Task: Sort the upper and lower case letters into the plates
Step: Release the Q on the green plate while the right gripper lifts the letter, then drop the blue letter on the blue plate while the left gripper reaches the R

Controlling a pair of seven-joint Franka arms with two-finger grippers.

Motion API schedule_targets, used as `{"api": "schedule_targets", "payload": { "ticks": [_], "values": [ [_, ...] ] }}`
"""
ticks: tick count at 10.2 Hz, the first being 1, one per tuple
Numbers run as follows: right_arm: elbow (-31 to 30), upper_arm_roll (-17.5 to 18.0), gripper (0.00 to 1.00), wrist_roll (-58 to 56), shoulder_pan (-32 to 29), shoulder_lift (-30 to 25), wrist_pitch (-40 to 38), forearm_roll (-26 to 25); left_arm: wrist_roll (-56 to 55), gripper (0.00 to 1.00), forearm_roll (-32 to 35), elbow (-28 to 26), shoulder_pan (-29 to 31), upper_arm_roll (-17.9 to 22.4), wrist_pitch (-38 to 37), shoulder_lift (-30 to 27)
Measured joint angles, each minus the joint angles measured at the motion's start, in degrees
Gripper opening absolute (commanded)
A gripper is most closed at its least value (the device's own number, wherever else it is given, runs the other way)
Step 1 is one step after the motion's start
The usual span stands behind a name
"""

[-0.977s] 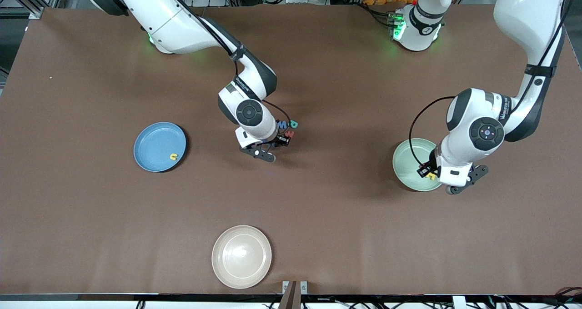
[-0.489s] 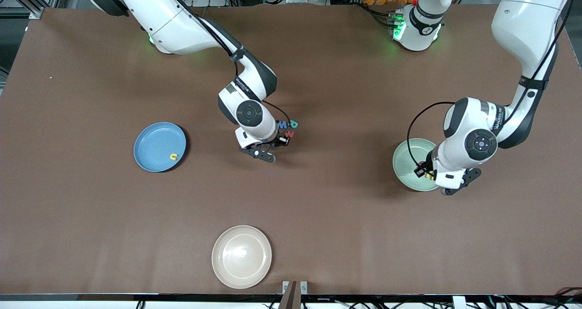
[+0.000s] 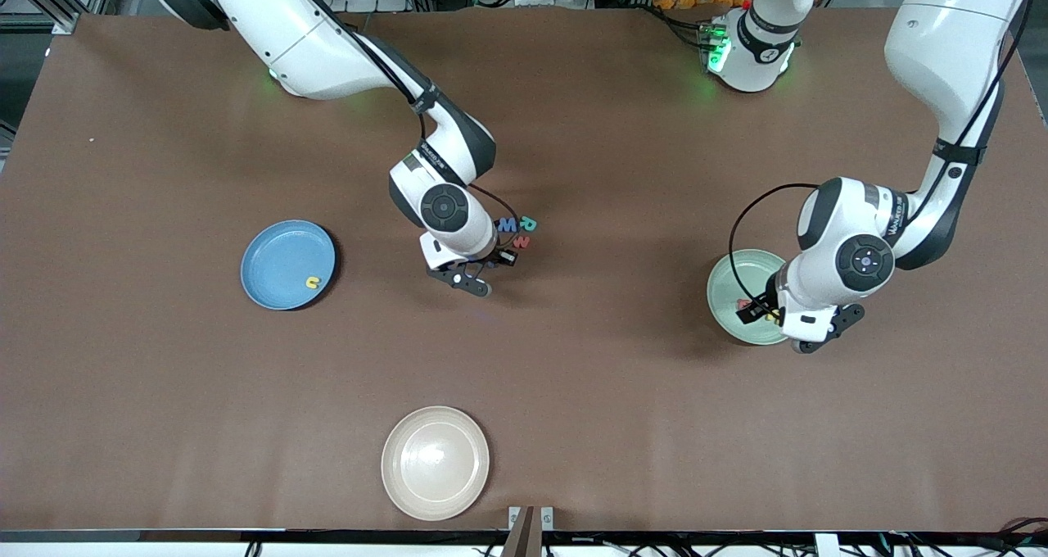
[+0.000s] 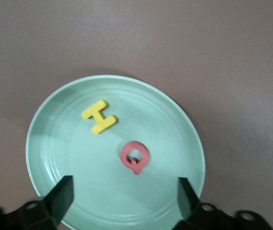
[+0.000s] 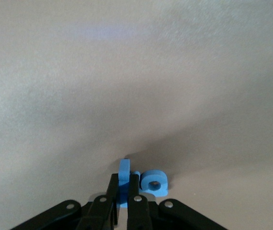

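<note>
Over the mint green plate [image 4: 184,124], left gripper [image 4: 124,196] hangs with fingers spread, empty; yellow H [image 4: 99,116] and red Q [image 4: 135,157] lie in the plate. Near table centre, right gripper [image 5: 120,203] pinches a blue letter [image 5: 123,177] edge-on, a second blue letter [image 5: 154,182] just beside it. W [image 3: 509,224], teal R [image 3: 529,224] and a small red letter [image 3: 521,242] lie close by; yellow letter [image 3: 312,282] sits in the blue plate [image 3: 278,246]. Letters judged light, stiff, chunky; best gripped across flat faces. Arm marking illegible.
</note>
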Motion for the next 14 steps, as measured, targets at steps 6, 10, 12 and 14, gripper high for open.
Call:
{"api": "schedule_targets", "payload": {
  "ticks": [6,10,12,14],
  "values": [
    [5.5,3.4,0.00,-2.5,-8.0,-2.3,-12.5,0.0,-9.3,1.00,0.0,0.2,-3.7,-4.3,-1.1,-0.2],
    [5.4,10.6,0.00,-17.6,-29.6,-5.7,-28.2,0.1,-19.5,1.00,0.0,0.1,-10.7,-4.8,-1.4,-0.2],
    [4.8,11.3,0.00,-26.6,-38.1,-6.2,-32.5,0.0,-25.3,1.00,0.0,0.1,-13.7,-4.9,-1.5,-0.2],
    [2.0,11.0,0.00,-29.9,-42.1,-6.4,-33.3,-1.3,-31.0,1.00,0.0,0.1,-16.6,-4.9,-1.5,-0.1]
  ]
}}
